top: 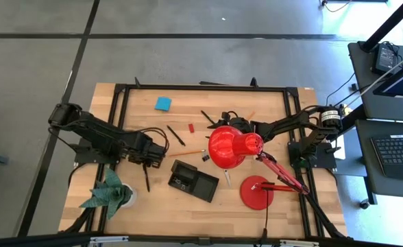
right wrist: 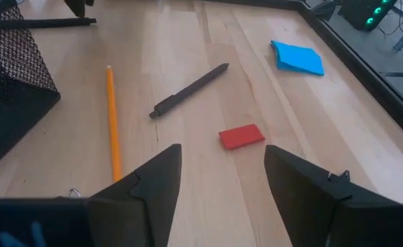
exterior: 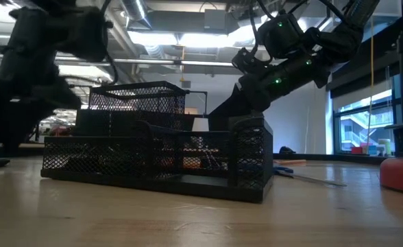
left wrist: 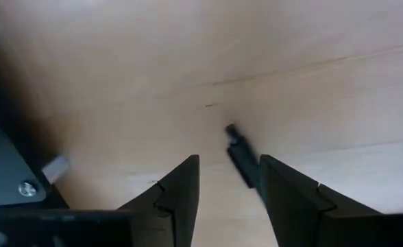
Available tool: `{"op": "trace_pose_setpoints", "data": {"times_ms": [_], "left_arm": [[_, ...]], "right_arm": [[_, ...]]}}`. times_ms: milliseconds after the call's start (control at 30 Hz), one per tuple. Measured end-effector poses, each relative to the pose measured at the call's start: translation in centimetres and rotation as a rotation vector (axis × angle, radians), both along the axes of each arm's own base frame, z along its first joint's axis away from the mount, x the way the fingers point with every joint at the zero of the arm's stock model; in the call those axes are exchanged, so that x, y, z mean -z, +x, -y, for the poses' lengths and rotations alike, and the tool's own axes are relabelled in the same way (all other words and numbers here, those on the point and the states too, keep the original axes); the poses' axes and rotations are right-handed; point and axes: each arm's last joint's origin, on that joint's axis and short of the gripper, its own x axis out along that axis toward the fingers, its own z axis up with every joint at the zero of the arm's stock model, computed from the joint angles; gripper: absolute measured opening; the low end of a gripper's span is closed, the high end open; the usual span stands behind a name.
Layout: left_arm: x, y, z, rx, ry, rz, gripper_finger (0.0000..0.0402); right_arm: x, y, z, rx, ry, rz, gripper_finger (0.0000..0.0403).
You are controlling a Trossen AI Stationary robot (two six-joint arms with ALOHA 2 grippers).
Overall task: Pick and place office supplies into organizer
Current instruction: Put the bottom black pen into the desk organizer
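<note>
Pen (left wrist: 241,156) lay between spread left gripper (left wrist: 229,180) fingers, off-centre toward 3 o'clock finger; closing risked skidding it. Right gripper (right wrist: 222,180) spread, empty.

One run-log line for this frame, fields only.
left gripper: open over black pen on table | right gripper: open, above red piece | organizer: pen not in

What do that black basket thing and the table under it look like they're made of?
The organizer looks like black wire mesh, probably painted metal: the low view shows a fine see-through grid with solid rims. The table looks like pale wood with a smooth, matte finish: long grain lines and plank seams run across it.
</note>
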Motion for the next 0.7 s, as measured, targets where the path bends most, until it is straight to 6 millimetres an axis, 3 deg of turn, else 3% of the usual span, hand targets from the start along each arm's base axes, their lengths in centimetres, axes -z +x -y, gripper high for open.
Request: {"op": "trace_pose_setpoints", "data": {"times_ms": [233,700], "left_arm": [[1.8,-0.4,0.0,-0.026,-0.053,0.056,0.0142],[2.0,-0.5,0.1,-0.056,-0.077,0.048,0.014]], "right_arm": [[0.0,0.0,0.0,0.0,-0.001,0.001,0.0212],[-0.1,0.0,0.0,-0.005,-0.011,0.003,0.0212]]}}
